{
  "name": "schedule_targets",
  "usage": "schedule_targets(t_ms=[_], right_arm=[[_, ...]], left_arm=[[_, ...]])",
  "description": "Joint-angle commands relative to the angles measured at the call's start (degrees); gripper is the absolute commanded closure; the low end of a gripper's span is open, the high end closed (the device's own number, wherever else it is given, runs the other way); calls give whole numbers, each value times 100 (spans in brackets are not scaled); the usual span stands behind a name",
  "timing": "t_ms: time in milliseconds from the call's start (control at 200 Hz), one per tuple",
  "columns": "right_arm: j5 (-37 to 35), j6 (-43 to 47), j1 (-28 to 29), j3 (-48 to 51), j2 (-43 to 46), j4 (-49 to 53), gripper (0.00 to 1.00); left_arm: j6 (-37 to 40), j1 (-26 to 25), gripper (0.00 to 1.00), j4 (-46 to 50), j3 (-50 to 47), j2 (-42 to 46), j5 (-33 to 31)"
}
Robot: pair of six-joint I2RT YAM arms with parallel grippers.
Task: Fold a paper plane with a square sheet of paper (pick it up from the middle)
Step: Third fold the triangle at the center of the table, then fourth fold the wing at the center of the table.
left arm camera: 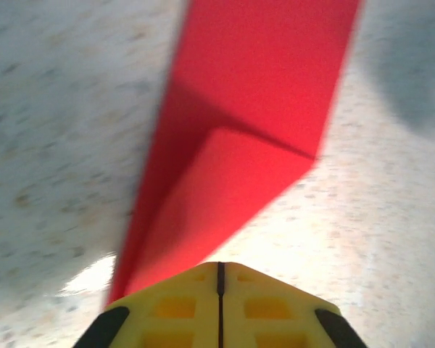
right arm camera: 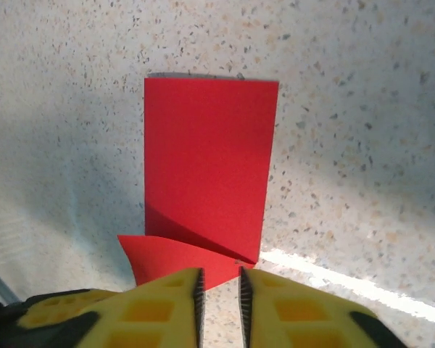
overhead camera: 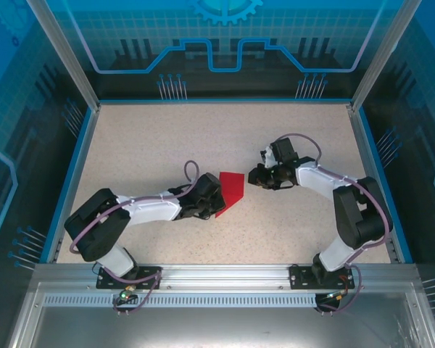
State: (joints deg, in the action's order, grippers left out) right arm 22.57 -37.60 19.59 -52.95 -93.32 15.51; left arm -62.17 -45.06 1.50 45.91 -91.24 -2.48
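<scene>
The square sheet of paper is bright red and lies folded into a narrow strip mid-table. One end is creased over into a raised triangular flap. My left gripper is at the strip's near left end. In the left wrist view it is shut, its yellow fingers meet on a thin dark line, and the red paper runs out from under the tips. I cannot tell whether paper is pinched. My right gripper is just right of the sheet. Its jaws stand slightly open over bare table, right at the flap's edge.
The speckled beige table is ringed by a blue rim and transparent blue walls. A metal rail with both arm bases runs along the near edge. The right arm's elbow rises near the right wall.
</scene>
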Motion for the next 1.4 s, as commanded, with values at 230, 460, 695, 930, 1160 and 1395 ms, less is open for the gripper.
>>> schedule_targets(t_ms=[230,460,695,930,1160,1395], right_arm=[[893,-762,27,601,-318,-733,61],[984,-706,31,573,-374,-663,54],[868,-712,124,443,-495,-508,51],[855,-727,265,286,-708,-416,53],[863,-798,376,49,-860,-412,59],[924,-849,438,-53,-982,-452,63]], left_arm=[[849,265,98,477,903,-581,49],[852,284,100,904,1016,-978,-350],[660,290,100,1122,1058,-1195,-541],[402,296,100,1243,956,-1173,-620],[329,289,100,1230,909,-1174,-613],[311,296,100,1230,902,-1172,-605]])
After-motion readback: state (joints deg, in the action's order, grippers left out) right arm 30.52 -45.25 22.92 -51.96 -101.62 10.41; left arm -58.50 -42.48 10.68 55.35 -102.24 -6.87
